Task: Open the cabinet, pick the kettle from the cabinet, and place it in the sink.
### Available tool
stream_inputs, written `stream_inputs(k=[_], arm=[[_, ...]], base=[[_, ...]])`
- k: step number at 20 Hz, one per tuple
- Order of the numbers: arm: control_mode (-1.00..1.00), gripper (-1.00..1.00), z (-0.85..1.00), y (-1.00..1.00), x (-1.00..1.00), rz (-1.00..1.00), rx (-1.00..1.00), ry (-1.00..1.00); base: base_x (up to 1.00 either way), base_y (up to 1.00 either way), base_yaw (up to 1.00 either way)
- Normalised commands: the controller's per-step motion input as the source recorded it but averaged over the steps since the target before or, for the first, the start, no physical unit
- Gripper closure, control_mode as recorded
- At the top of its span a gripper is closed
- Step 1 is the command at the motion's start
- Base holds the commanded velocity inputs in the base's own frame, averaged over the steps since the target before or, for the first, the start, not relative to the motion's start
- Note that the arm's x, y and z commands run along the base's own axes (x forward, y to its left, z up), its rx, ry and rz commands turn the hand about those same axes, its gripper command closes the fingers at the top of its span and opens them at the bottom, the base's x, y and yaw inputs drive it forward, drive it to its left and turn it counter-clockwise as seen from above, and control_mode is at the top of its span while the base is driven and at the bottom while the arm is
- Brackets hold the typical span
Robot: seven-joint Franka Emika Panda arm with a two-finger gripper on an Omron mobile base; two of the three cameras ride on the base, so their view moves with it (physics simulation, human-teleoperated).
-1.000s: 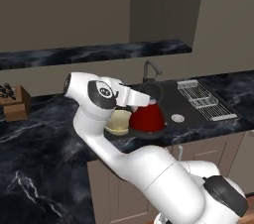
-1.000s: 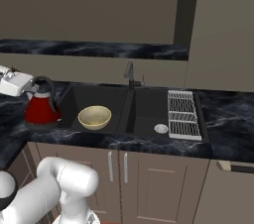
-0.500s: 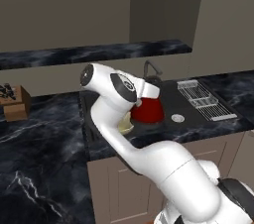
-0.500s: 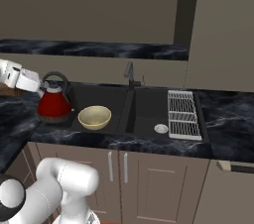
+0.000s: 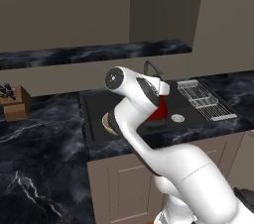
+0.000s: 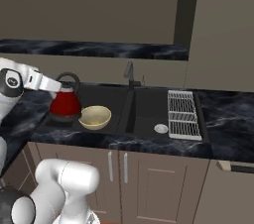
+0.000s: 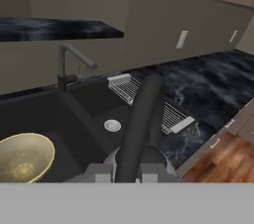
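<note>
Over the sink [image 6: 144,106], the fingers [image 6: 61,87] are closed on the kettle's black loop handle.
The red kettle [image 6: 65,103] hangs at the basin's left end, just beside the yellow bowl [image 6: 95,117] that lies inside it. The faucet [image 6: 130,73] stands behind, and the wire rack [image 6: 182,114] sits on the right by the round drain [image 6: 160,128].

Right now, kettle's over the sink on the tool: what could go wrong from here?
1. The kettle hangs by its loop handle in the shut tool; it may swing or tip on release.
2. The yellow bowl already sits in the sink beside it; lowering could knock or land on it.
3. The faucet stands close behind.
</note>
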Motion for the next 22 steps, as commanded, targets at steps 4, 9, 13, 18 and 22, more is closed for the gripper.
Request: stream_inputs(k=[4,9,13,18,22], arm=[[-1.00,1.00,-0.21,-0.11,0.32,0.14,0.04,0.00],[-1.00,1.00,-0.18,-0.11,0.33,0.13,0.08,0.00],[-1.00,1.00,-0.16,-0.09,0.36,0.08,0.16,0.00],[-1.00,1.00,-0.17,-0.08,0.34,0.07,0.13,0.00],[-1.00,1.00,-0.19,-0.02,0.34,0.04,0.08,0.00]], base=[[0.00,0.00,0.00],[0.00,0.00,0.00],[0.00,0.00,0.00],[0.00,0.00,0.00],[0.00,0.00,0.00]])
